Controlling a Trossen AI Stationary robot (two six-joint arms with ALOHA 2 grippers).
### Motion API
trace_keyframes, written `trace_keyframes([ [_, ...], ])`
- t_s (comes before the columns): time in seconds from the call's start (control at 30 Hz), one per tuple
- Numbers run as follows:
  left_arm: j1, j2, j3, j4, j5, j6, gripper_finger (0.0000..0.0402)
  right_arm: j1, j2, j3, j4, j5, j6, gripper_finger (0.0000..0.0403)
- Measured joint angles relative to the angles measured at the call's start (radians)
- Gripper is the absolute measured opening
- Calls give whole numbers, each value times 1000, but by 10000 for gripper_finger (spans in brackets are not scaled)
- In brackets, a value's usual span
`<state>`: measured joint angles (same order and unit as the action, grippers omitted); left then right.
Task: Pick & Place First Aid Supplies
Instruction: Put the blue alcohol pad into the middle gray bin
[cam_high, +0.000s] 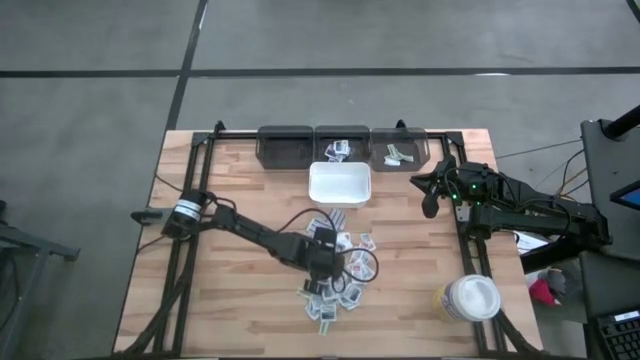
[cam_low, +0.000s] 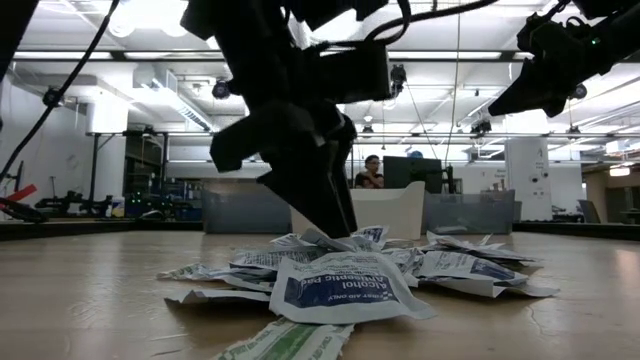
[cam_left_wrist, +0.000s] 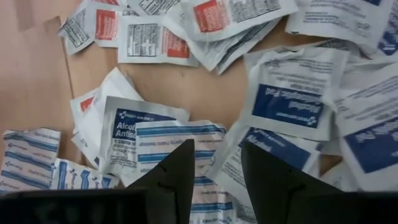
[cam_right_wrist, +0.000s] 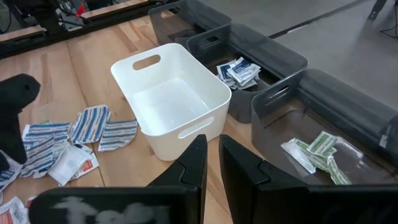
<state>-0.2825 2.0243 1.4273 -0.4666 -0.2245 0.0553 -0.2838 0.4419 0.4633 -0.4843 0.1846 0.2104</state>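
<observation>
- The first aid supplies (cam_high: 335, 275) lie as a loose heap of small flat packets on the wooden surface (cam_high: 230, 180), lower centre of the high view; a few more already sit in the dark bins at the far edge, upper centre of that frame.
- The left gripper (cam_left_wrist: 216, 163) hangs directly over this heap, jaws apart and pointing down, nothing between them. In the left wrist view the gap between the two dark fingers frames a blue-striped packet (cam_left_wrist: 180, 138) lying just below and ahead of the tips, its stripes and long side running across the gap, not along it.
- My judgement: the left arm is by far the nearer; a short straight drop would bring the jaws onto that packet, though neighbours overlap its edges and may lift with it.
- The right gripper (cam_high: 432, 190) waits at the upper right of the high view, beside the white tray (cam_high: 340, 184) and well apart from the heap, jaws nearly together on nothing.
- Readable print: "Alcohol" and "Antiseptic" on a blue-panelled packet (cam_low: 345, 290) at the bottom centre of the low view; "Alco… Antis…" on one (cam_left_wrist: 127, 134) in the left wrist view. Red-printed packets carry text too small to read.
- A round white-lidded jar (cam_high: 470, 298) stands at the lower right of the high view.
</observation>
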Motion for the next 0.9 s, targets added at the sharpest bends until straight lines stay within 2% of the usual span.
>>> trace_keyframes([
  [0.5, 13, -3, -69, 24, -1, -13, 126, 0, 0, 0, 0, 0, 0, 38],
  [0.9, 12, -3, -75, 20, 6, -40, 17, 0, 0, 0, 0, 0, 0, 38],
])
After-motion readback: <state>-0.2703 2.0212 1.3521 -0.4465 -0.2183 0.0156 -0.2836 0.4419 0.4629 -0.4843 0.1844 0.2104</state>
